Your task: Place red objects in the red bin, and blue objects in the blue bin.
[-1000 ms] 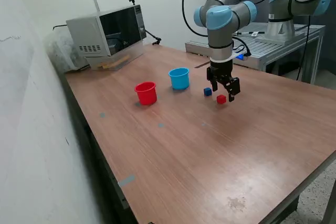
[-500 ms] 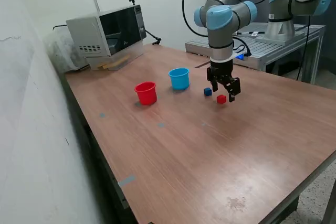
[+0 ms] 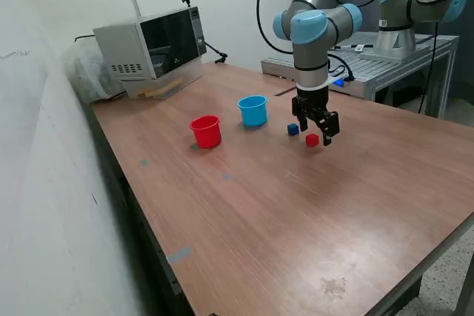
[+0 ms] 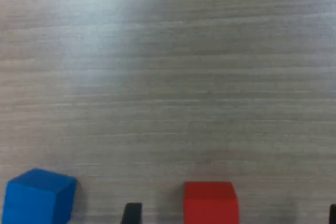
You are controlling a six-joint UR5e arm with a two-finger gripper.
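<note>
- Low over the wooden table (image 3: 311, 205), my gripper (image 3: 320, 132) hangs with its fingers spread wide and nothing held between them; in the wrist view only the dark fingertips (image 4: 131, 213) peep in at the frame edge.
- The red cube (image 3: 312, 140) sits on the table between my open fingers, not yet touched as far as I can tell.
- The blue cube (image 3: 293, 129) rests just beside it, toward the exterior view's left and apart from the red one.
- I see only one red and one blue cube; whether others exist I cannot tell.
- The red cube looks small, rigid and light, probably with smooth faces; I judge a squeeze across two opposite flat sides, centred, will hold it without twisting.
- The nearby blue cube could be nudged by my finger on that side, so I should come straight down.
- The blue cup (image 3: 252, 110) stands near, and the red cup (image 3: 206, 131) further toward the exterior view's left, both upright with open mouths.
- The path to the red cup skirts the blue cup's rim, so I need lift first.
- The microwave (image 3: 152, 42) is well apart, at the table's far corner.
</note>
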